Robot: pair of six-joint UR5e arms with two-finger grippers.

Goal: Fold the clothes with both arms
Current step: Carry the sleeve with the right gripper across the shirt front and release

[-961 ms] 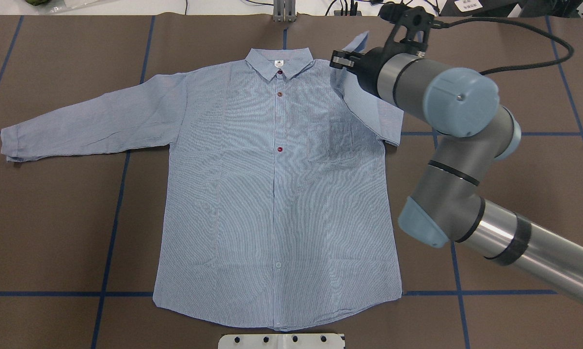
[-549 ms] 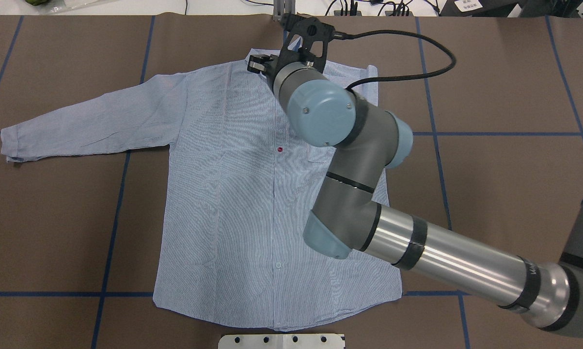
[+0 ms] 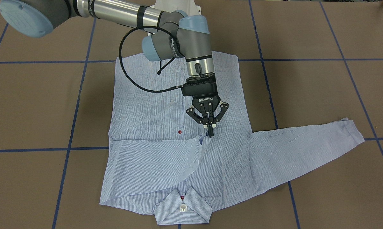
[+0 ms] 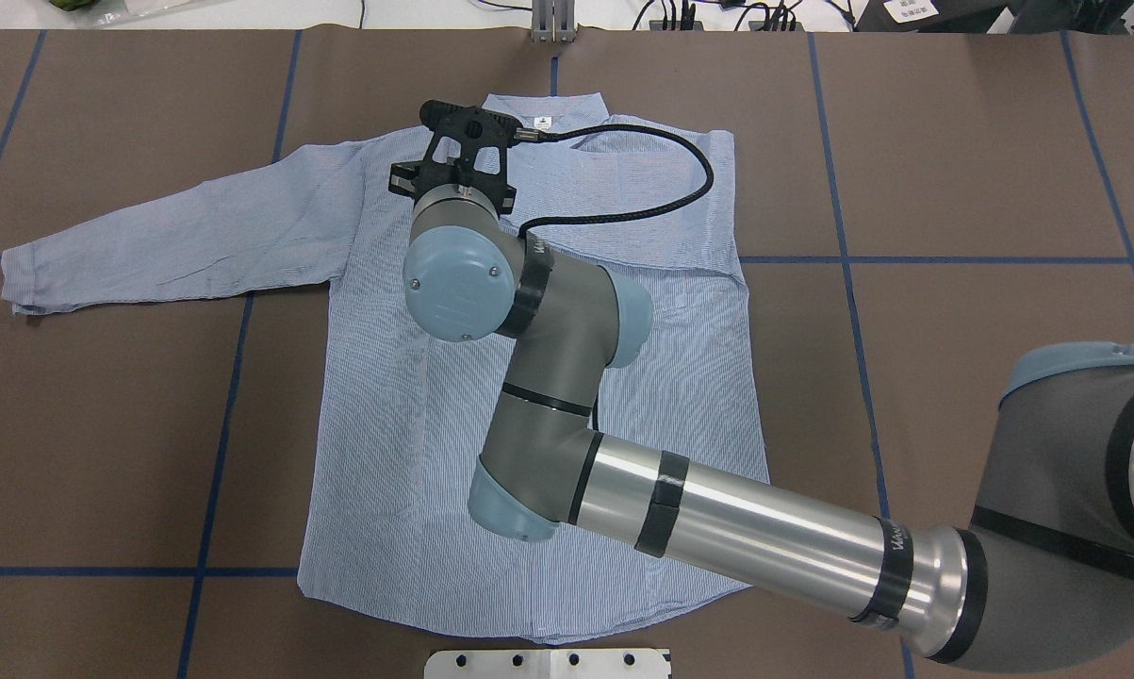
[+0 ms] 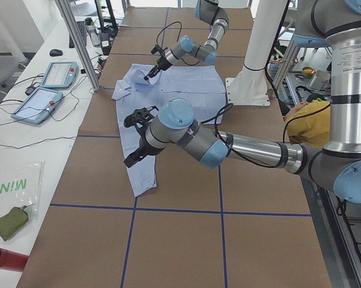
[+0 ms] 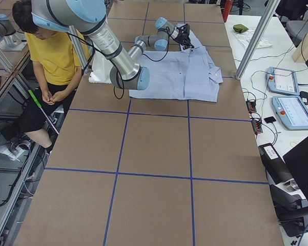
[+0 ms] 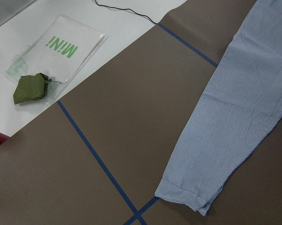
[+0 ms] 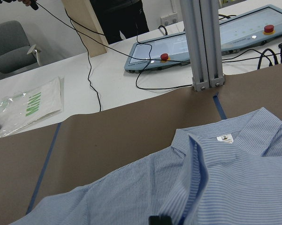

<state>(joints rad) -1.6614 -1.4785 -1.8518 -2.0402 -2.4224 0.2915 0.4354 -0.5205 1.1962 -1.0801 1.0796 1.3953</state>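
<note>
"Where is the shirt?"

"Flat on the brown table, right under the right claw. That claw's fingers are pressed together, pinching the end of one sleeve. The sleeve lies folded over the chest."

"And the left claw?"

"It hangs above the other sleeve, which lies stretched out. That claw is spread wide."

"The collar?"

"Past the right claw, away from the robot."

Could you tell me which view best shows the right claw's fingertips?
The exterior front-facing view: the right claw stands unobstructed, fingertips pinched on the folded sleeve. Overhead, the wrist hides them; the right wrist camera catches only a dark sliver; the side views show it tiny.
</note>
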